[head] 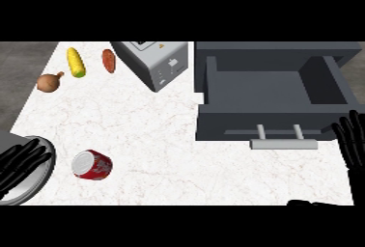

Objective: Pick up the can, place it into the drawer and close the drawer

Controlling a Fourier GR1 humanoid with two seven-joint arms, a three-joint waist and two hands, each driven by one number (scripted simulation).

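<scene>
1. At 8 o'clock, against the left edge, the left hand (25,161) is seen with its fingers spread and nearly straight. Nothing is held in it. It lies over a grey round dish (39,188) that is cut off by the edge.
2. Near that hand but apart from it, at 8 o'clock, the can (92,165) is found on the white marbled surface (178,159). It is red with a silver end and stands upright.
3. At 4 o'clock, at the right edge, the right hand (353,142) is rested with its fingers straight up, and nothing is held in it.
4. At 2 o'clock the dark grey drawer (274,91) is pulled open, with its handle (283,143) turned toward the near side.
5. Farther off, a toaster (153,60) stands at 12 o'clock. A corn cob (76,62), a reddish-brown oblong item (108,61) and a brown onion (50,83) are spread at 10 to 11 o'clock.
6. The pick-up is judged not yet begun. The can must first be enclosed by curled fingers, most readily those of the left hand. A carry across to the drawer, well apart, is then required.
7. White marks are seen on the can and small marks on the toaster's panel, but nothing can be read.
</scene>
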